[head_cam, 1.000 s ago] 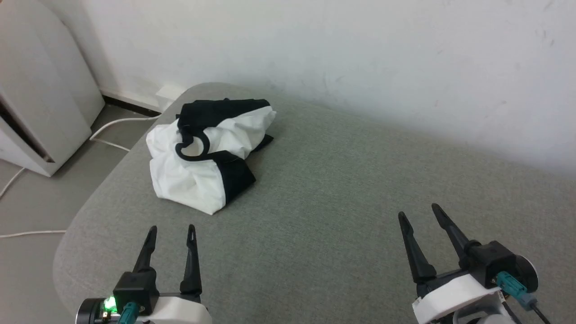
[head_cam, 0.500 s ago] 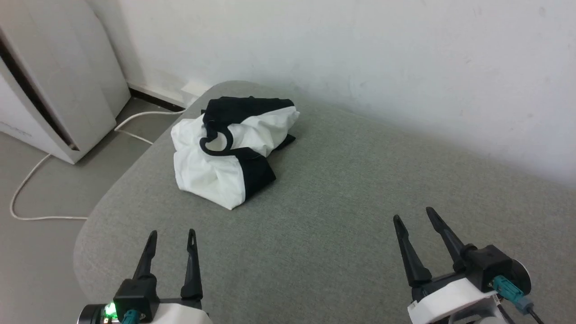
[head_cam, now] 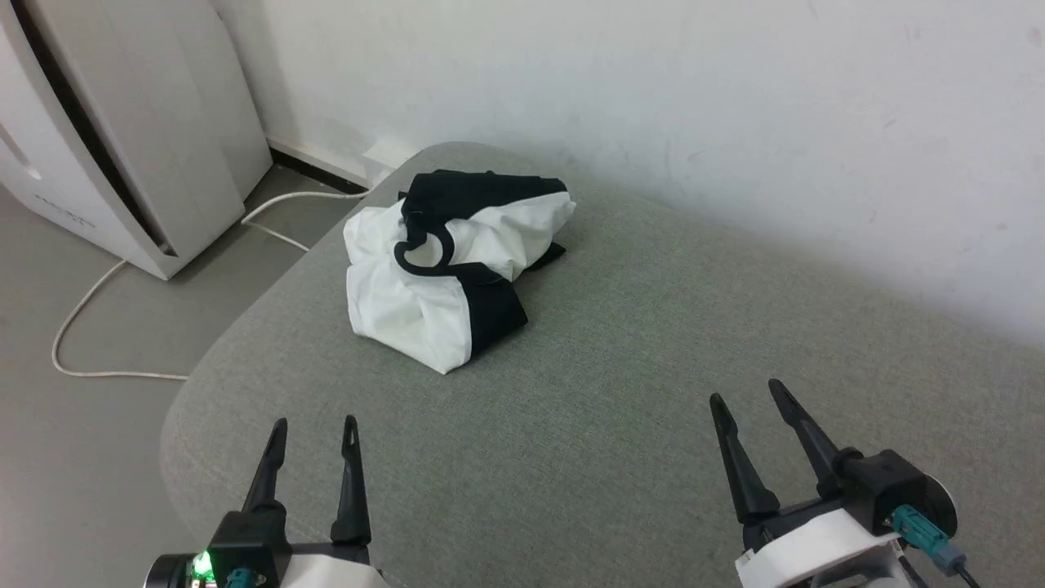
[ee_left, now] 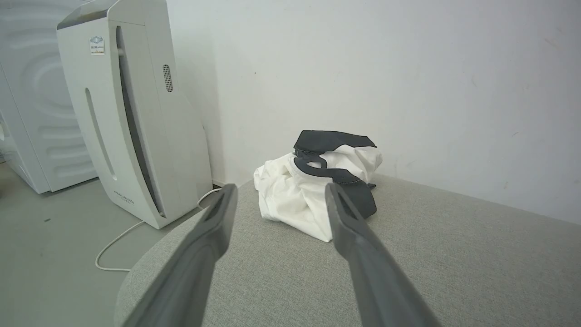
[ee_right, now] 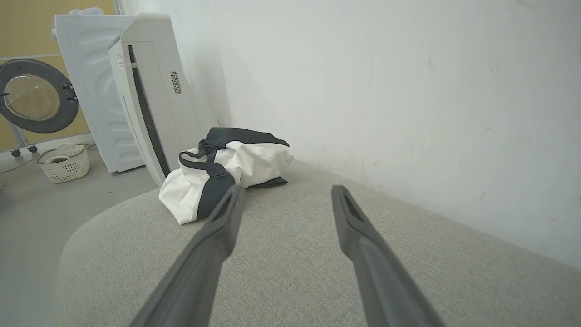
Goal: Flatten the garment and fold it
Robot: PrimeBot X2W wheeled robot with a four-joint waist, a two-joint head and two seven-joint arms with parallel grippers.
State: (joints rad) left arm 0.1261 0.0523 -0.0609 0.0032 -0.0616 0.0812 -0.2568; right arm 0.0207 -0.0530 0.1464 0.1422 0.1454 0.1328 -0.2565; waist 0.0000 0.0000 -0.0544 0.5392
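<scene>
White-and-black garment (head_cam: 424, 304) still lies bunched, untouched; the head has swung toward it and the arms have shifted a little, both arms' jaws spread wide and empty, flattening unstarted.

the crumpled soft shirt (head_cam: 424, 314) has a plain white body, black sleeves and a black neckline band; the woven fabric cushion (head_cam: 620, 392) is muted grey-green with fine flecks; the painted wall (head_cam: 653, 98) and tall plastic appliance (head_cam: 163, 139) are white; the left gripper (head_cam: 315, 420) has black fingers and a green light
</scene>
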